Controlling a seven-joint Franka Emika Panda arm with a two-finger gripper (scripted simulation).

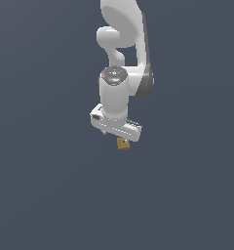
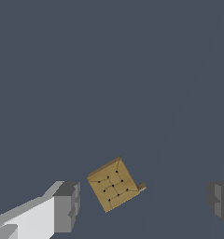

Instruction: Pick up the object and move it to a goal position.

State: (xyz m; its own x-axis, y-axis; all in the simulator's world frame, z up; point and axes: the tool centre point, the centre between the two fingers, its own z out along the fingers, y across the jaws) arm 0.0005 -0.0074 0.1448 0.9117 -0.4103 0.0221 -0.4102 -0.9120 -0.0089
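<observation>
**Slate all around me**

Everything I see beyond myself and a small wooden block is one flat backdrop (image 1: 41, 195) of dark blue-grey. It fills the exterior view from edge to edge with no seam, corner or horizon, so I cannot tell floor from wall. The wrist view shows the same slate surface (image 2: 109, 70), evenly lit. One faint, slightly paler streak (image 2: 172, 126) slants across it; I cannot say what it is.
</observation>
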